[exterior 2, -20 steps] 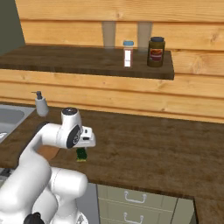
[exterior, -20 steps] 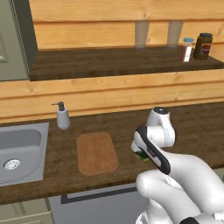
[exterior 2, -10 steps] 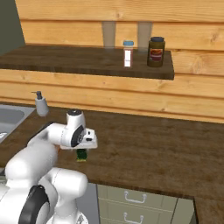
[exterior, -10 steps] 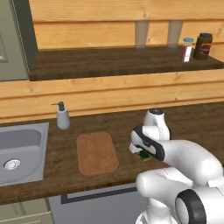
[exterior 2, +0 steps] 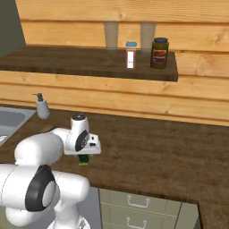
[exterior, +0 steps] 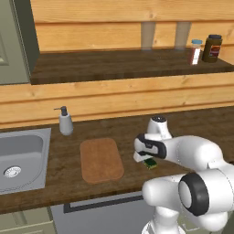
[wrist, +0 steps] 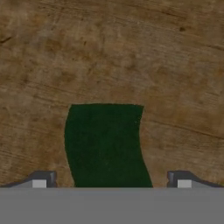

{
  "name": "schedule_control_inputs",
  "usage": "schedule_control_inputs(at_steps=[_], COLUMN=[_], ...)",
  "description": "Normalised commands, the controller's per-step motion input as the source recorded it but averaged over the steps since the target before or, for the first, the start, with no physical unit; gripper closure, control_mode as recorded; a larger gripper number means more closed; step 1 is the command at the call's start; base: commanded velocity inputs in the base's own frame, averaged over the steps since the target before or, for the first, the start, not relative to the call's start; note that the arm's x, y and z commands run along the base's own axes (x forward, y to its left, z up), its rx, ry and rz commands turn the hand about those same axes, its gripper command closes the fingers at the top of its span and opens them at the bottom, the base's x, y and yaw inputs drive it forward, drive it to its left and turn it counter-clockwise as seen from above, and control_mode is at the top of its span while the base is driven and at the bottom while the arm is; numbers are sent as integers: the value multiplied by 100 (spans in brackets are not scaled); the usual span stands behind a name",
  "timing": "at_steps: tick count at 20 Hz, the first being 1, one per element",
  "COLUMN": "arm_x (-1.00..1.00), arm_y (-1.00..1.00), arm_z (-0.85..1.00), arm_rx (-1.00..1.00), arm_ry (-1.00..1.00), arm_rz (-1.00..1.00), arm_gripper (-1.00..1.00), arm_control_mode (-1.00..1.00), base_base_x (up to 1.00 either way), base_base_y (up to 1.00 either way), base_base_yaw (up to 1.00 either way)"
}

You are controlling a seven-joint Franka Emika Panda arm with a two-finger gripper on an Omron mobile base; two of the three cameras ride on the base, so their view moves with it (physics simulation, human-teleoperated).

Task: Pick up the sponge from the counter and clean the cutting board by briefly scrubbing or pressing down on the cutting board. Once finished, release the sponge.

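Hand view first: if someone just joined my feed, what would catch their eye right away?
The dark green sponge on the brown counter, lying between the open gripper's two fingertips, not yet gripped. In the left base view, the white arm bends low over it, with the cutting board bare just to its left and the steel sink beyond.

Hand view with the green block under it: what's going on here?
The white arm has its hand hanging open just above the small dark green sponge, one finger on each side of it and neither touching. The sponge lies flat on the dark brown wood-grain counter, not yet picked up. The flat reddish-brown wooden cutting board sits untouched to the sponge's left, between it and the steel sink. Likely next: lower and close on the sponge.
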Motion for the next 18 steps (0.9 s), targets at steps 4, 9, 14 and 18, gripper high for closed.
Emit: schedule_control_inputs(at_steps=[4,9,14,18], arm_x=[1,0,0,0], arm_y=[0,0,6,12], arm_z=[-31,-26,-18,-22], arm_rx=[-1,0,-1,0], arm_ry=[0,0,0,0], arm_rz=[0,0,0,0], arm_gripper=[-100,-100,-100,100], arm_control_mode=[-100,-100,-100,-100], base_base_x=[0,0,0,0], base_base_y=[0,0,0,0], base_base_yaw=[0,0,0,0])
